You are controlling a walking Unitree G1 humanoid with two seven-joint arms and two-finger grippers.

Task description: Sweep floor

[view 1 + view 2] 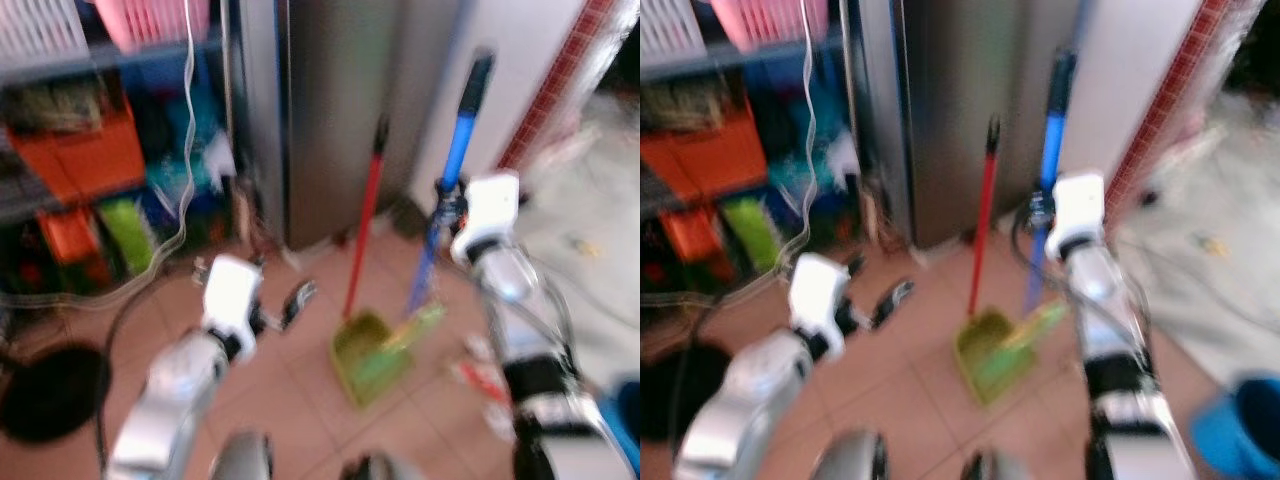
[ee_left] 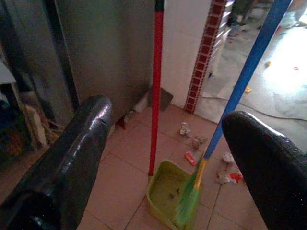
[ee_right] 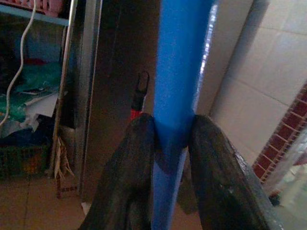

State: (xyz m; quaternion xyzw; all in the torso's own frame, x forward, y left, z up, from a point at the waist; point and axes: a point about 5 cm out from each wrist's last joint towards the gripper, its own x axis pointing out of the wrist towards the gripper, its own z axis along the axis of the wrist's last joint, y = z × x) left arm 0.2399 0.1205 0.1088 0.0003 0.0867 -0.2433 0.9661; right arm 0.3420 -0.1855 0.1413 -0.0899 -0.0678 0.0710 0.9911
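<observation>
A broom with a blue handle (image 1: pixel 455 160) and green bristles (image 1: pixel 412 330) leans with its head in a green dustpan (image 1: pixel 368 358) on the tiled floor. The dustpan's red handle (image 1: pixel 366 215) stands upright beside it. My right gripper (image 3: pixel 165 158) is shut on the blue broom handle (image 3: pixel 178 72), both fingers pressed against it. My left gripper (image 1: pixel 285 305) is open, low and to the left of the dustpan, with the dustpan (image 2: pixel 168 189) and red handle (image 2: pixel 156 86) seen between its fingers (image 2: pixel 72 158). Scraps of litter (image 2: pixel 192 141) lie on the tiles behind the dustpan.
A steel cabinet (image 1: pixel 335 110) and white tiled wall (image 1: pixel 520 60) stand behind the broom. Shelves with orange and green bins (image 1: pixel 85 150) and dangling white cables (image 1: pixel 185 150) are at the left. A blue bucket (image 1: pixel 1245 425) sits at lower right, a dark round object (image 1: pixel 50 390) at lower left.
</observation>
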